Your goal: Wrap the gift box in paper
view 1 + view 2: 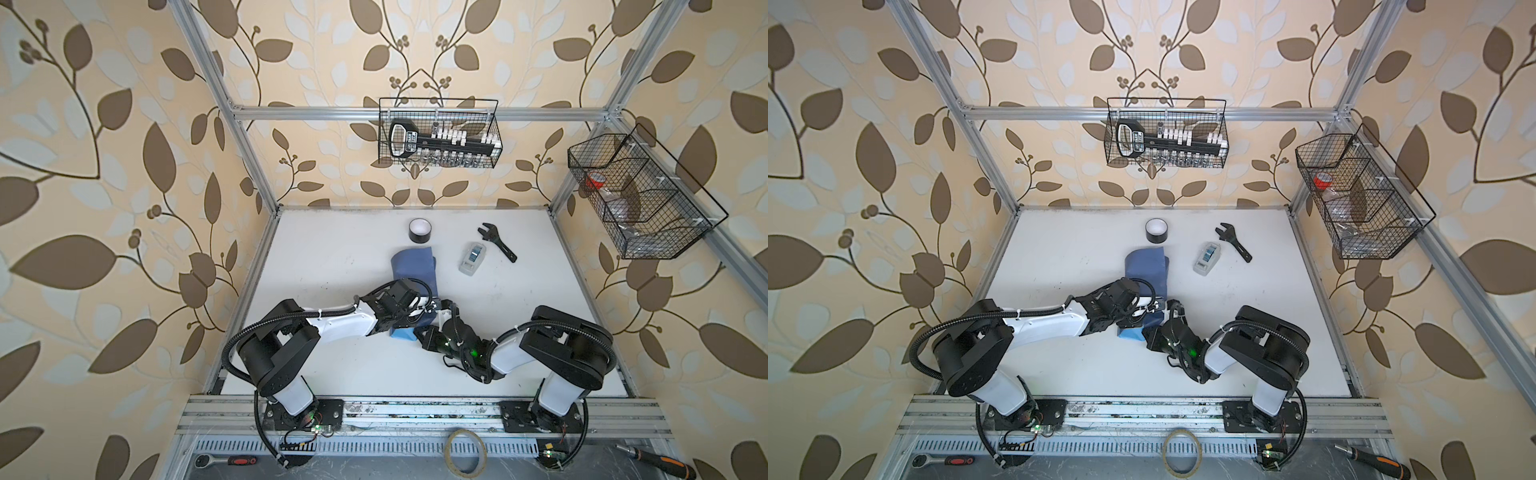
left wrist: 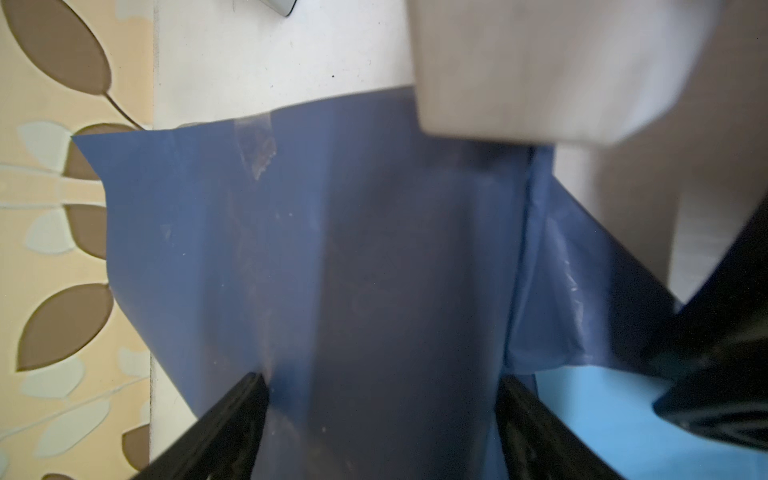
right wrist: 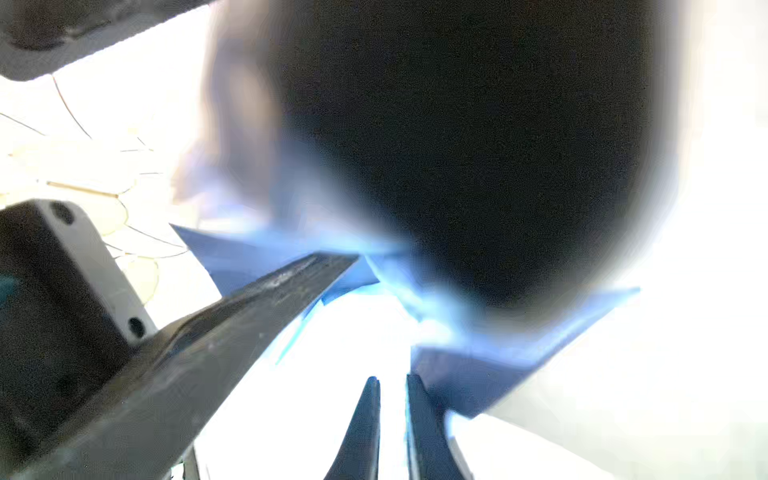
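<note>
No legible text anywhere. The black tool holder (image 1: 409, 137) in the wire basket (image 1: 386, 124) carries a label (too blurred to read).

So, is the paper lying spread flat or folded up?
Folded. In both top views the paper forms a narrow slate-blue band, not an open sheet; the left wrist view shows creases running along it.

This is a robot lab cell dressed as a home. Leaf wallpaper (image 1: 104, 208) lines an aluminium frame (image 1: 415, 113). The left arm (image 1: 340, 324) and right arm (image 1: 569, 336) are bolted to a rail (image 1: 415, 411) below a white table (image 1: 332, 257). At upper centre a wire basket (image 1: 384, 124) holds a socket set (image 1: 440, 139). A ratchet (image 1: 226, 460) and a screwdriver (image 1: 656, 459) lie along the bottom edge.
</note>
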